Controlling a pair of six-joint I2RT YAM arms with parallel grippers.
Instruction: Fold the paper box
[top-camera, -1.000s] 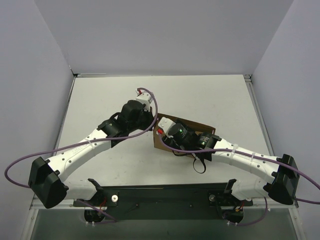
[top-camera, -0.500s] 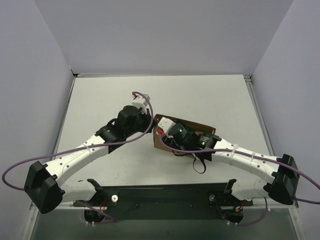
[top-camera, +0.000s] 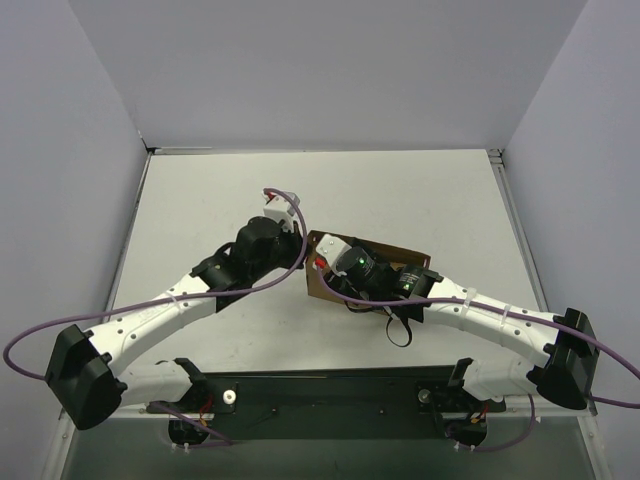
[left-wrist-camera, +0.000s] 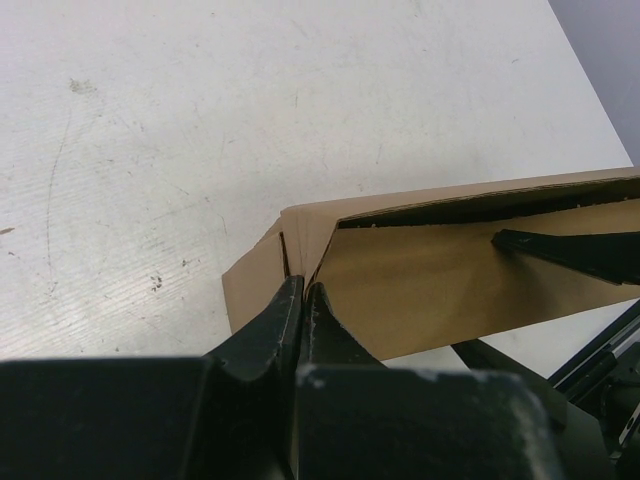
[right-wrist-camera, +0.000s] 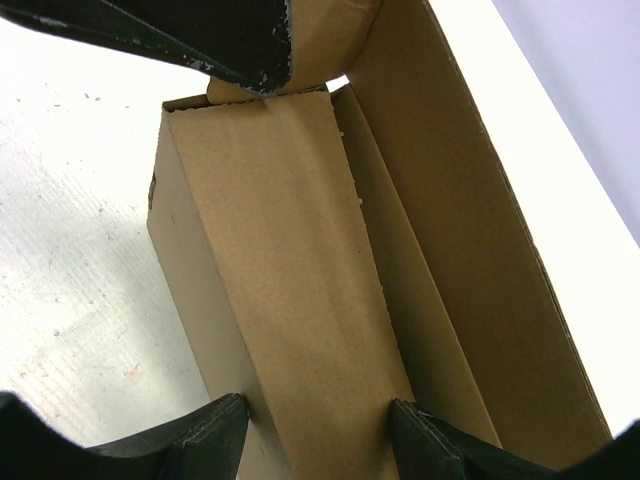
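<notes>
— Fingers (left-wrist-camera: 268, 328) of the left gripper (left-wrist-camera: 302, 292): state?
— Pressed together, thin cardboard pinched between them. The joined tips touch the near corner of the plain brown corrugated cardboard paper box (left-wrist-camera: 430, 285), at the slit beside a small end tab (left-wrist-camera: 250, 292). Judged purpose: a closed pair acts as a narrow clamp for folding the end. It is a pinch grasp.
— Right gripper (right-wrist-camera: 318, 405)?
— Its fingers (right-wrist-camera: 180, 450) are spread, one on each side of a long folded-over side wall (right-wrist-camera: 270, 270). Both appear to bear on the cardboard, so I log it as clasping that wall. Judged purpose: steady the box and keep the wall up while the other arm works the end.
— Box relative to each?
— From the left tips it runs off towards 2–3 o'clock in that wrist view, open trough upward. From the right fingers the wall leads to 11–12 o'clock, where the left gripper's dark finger meets the box end. The far wall (right-wrist-camera: 470, 200) lies at 1–2 o'clock.
— Further out?
— The box is held up above the white table (left-wrist-camera: 200, 120), between the two wrists in the overhead view. It is partly folded, and the end is not yet closed.
</notes>
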